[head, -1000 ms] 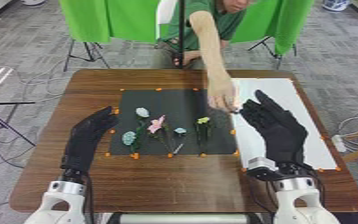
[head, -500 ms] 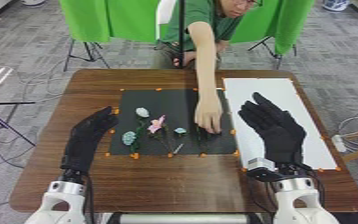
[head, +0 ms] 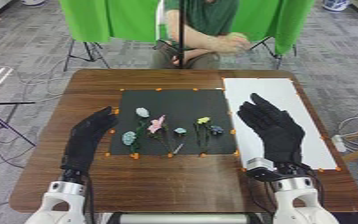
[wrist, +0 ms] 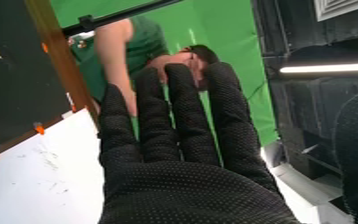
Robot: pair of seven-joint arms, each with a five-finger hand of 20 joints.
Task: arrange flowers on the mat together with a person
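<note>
In the head view my left hand (head: 91, 131) is held left of the black mat (head: 180, 95), fingers straight. My right hand (head: 273, 126) is over the white sheet, just right of the mat, its fingers extended and holding nothing. Lying on the mat are a white flower (head: 142, 112), a light blue flower (head: 128, 138), a pink flower (head: 157, 124), a small pale blue flower (head: 180, 130), a yellow flower (head: 203, 120) and a dark blue flower (head: 216, 129) at the right. In the right wrist view my right hand (wrist: 189, 185) has straight fingers.
The white sheet (head: 262, 90) covers the table's right part. Orange tape bits (head: 135, 156) line the mat's edges. A person's hands (head: 231, 42) are beyond the far edge of the brown table (head: 95, 80), off the mat.
The person's hand came from above the white sheet to the mat's right part, then withdrew beyond the table. The dark blue flower now lies beside the yellow one. My right hand stayed still.
</note>
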